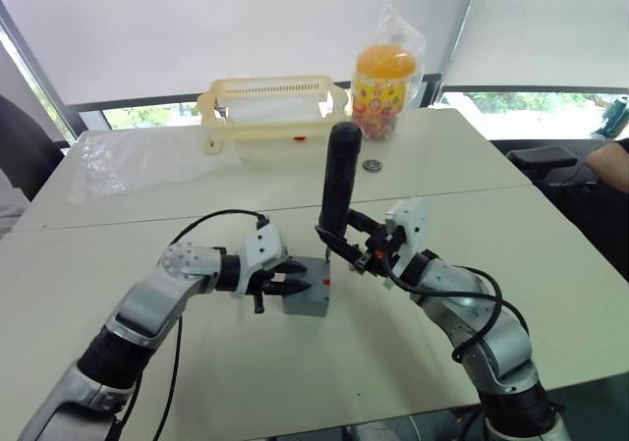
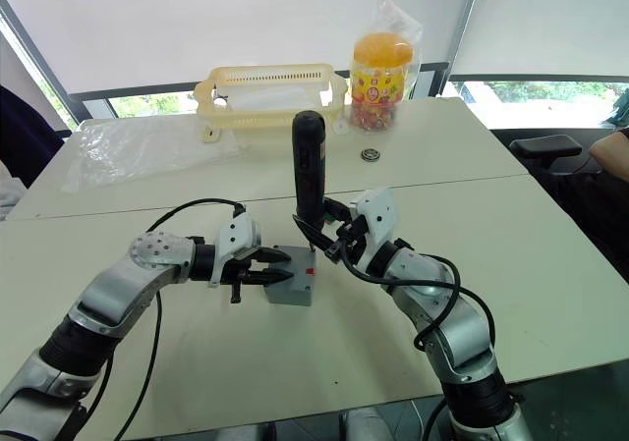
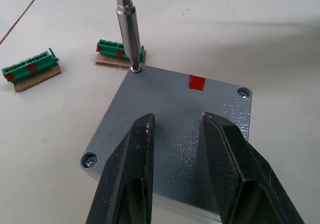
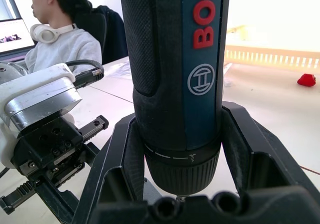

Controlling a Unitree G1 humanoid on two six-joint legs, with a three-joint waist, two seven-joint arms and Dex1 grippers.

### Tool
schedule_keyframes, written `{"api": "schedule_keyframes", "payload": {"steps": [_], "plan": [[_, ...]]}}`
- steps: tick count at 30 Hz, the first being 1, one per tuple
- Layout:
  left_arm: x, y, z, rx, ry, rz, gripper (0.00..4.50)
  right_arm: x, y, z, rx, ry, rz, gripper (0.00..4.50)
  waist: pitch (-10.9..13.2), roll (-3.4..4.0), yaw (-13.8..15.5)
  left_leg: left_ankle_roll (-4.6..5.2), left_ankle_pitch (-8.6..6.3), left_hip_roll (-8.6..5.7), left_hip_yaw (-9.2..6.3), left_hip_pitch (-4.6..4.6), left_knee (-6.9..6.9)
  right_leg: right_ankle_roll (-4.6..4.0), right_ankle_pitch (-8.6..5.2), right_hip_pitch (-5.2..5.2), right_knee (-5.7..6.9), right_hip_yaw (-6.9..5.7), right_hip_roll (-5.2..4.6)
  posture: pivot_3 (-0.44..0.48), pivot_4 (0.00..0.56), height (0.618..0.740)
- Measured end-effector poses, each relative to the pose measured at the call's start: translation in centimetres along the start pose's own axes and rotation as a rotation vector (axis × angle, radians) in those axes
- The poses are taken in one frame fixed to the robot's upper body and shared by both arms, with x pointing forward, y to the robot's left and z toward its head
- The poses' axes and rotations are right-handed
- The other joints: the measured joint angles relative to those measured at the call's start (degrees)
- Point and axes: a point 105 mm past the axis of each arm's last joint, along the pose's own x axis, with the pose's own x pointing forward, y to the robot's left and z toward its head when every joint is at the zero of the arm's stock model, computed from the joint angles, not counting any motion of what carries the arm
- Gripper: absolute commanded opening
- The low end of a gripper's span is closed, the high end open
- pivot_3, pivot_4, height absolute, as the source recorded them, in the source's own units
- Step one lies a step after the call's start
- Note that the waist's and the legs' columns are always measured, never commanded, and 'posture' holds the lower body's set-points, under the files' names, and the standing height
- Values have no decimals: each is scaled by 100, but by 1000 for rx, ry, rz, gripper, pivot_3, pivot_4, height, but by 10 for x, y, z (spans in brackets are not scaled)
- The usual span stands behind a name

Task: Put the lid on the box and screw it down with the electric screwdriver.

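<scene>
left wrist view shows my left gripper [image 3: 177, 129] with its jaws narrowly parted, hovering over the lid [image 3: 170, 134], which sits flush on the box [image 1: 307, 289] on the tabletop [image 1: 491, 166]. just beyond those jaws i see the electric screwdriver [image 1: 339, 181] standing upright with its bit in the lid's far corner screw [image 3: 135, 69], my right gripper [image 1: 356, 249] clamped around its barrel. two green connector pieces [image 3: 31, 69] lie on the tabletop past that corner.

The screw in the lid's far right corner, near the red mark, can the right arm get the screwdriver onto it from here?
Probably yes. That screw sits exposed on the lid; the left gripper rests lower down, its fingers apart, and the electric screwdriver in the right gripper is upright at the neighbouring corner.
</scene>
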Motion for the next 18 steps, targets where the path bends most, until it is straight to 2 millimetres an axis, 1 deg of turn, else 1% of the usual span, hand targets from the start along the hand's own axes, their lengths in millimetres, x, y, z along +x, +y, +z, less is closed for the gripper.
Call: {"api": "schedule_keyframes", "payload": {"steps": [18], "plan": [[1, -1, 0, 0, -1, -2, 1498, -2, -1, -2, -4, 12, -10, 1745, -4, -6, 4, 0, 0, 0, 0, 5, -1, -2, -2, 7, -7, 0, -1, 0, 150, 740]]}}
